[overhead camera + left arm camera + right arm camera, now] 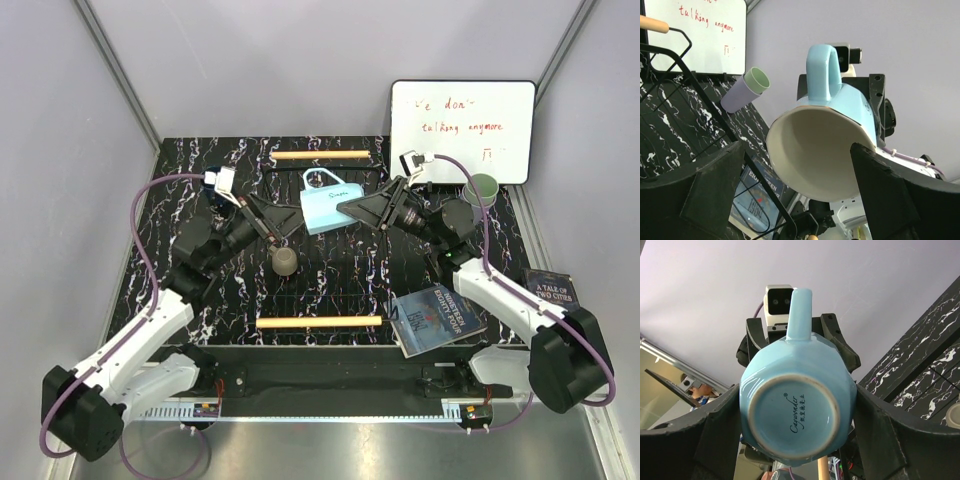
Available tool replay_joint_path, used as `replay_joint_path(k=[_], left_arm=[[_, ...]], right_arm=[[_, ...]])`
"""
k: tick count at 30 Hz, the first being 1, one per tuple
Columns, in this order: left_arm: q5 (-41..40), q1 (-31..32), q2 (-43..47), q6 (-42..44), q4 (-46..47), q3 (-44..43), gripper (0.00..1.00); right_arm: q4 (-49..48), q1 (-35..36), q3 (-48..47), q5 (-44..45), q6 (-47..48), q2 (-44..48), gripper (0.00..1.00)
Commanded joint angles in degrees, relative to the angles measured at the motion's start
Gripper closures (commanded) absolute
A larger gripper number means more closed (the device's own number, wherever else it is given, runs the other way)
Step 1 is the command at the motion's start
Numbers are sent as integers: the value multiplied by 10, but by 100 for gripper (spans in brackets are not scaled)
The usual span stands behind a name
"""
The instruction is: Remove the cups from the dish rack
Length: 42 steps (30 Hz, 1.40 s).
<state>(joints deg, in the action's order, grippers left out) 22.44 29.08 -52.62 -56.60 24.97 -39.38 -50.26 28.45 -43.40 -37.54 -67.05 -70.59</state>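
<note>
One blue mug [322,208], mid-frame.
My right claw [796,405] grips its bottom; its mouth faces my open left claw [796,160].

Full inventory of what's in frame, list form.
light blue mug: 1, light blue, in the air over the rack, between both grippers
beige cup: 1, beige, inside the rack
tumbler: 1, lavender outside, pale green inside, right of the rack
dish rack: 1, black wire, wooden handles, table centre
whiteboard: 1, white, red writing, far right
blue book: 1, rack's near right corner
dark book: 1, right edge
table: black marbled
left gripper: open, around mug's mouth
right gripper: shut on mug's base
</note>
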Motion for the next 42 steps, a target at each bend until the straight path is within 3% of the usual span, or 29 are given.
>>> replay_joint_path(k=[1, 6, 10, 12, 29, 42], left_arm=[[-32, 21, 34, 47, -4, -52, 6], [-131, 19, 42, 129, -151, -85, 3], [-182, 17, 51, 154, -177, -93, 2], [-180, 16, 52, 156, -173, -97, 2], [-30, 19, 30, 40, -41, -86, 5], [-45, 29, 29, 49, -44, -69, 5]], right_arm=[[-14, -1, -11, 13, 23, 11, 100], [89, -1, -20, 38, 93, 96, 100], [214, -1, -23, 82, 155, 167, 100], [221, -1, -17, 81, 158, 177, 100], [80, -1, -12, 38, 90, 64, 100], [90, -1, -10, 73, 103, 85, 100]])
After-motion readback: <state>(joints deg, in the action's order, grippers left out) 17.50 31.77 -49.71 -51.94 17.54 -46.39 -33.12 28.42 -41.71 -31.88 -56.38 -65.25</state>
